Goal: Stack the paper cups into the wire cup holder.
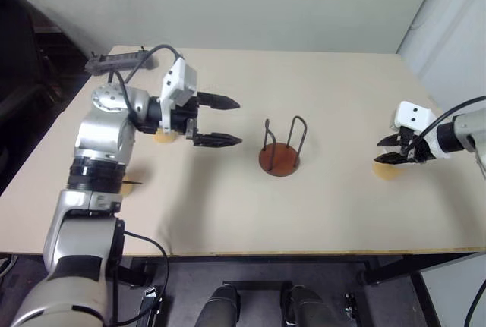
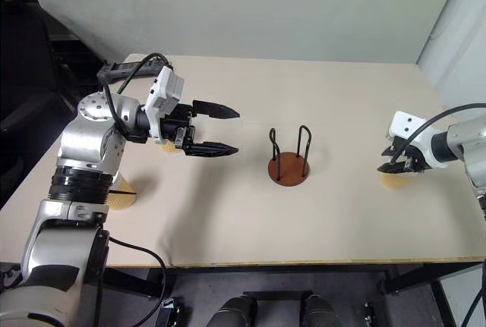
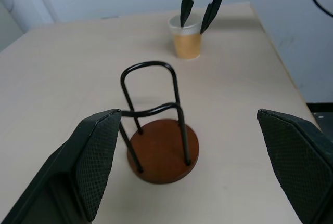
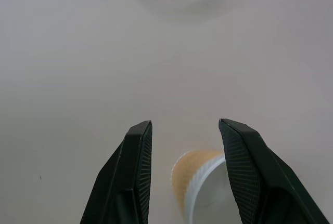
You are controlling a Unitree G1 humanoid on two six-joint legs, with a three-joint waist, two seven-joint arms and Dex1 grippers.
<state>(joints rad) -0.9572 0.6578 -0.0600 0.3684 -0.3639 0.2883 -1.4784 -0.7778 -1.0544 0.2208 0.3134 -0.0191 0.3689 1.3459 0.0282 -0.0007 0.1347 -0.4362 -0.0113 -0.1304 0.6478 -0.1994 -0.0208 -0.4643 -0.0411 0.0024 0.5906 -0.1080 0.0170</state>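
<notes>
Paper cup (image 4: 200, 185) just below released right end effector (image 4: 184, 151) (left (image 1: 220, 121) likewise released).

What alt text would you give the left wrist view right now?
An empty wire cup holder stands on the table between the open left gripper's black fingers. Beyond it, the open right gripper hangs over an upright paper cup.

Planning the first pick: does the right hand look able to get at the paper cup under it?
Probably yes. The right hand hangs open just above the upright paper cup, fingers astride its rim, nothing between them.
</notes>
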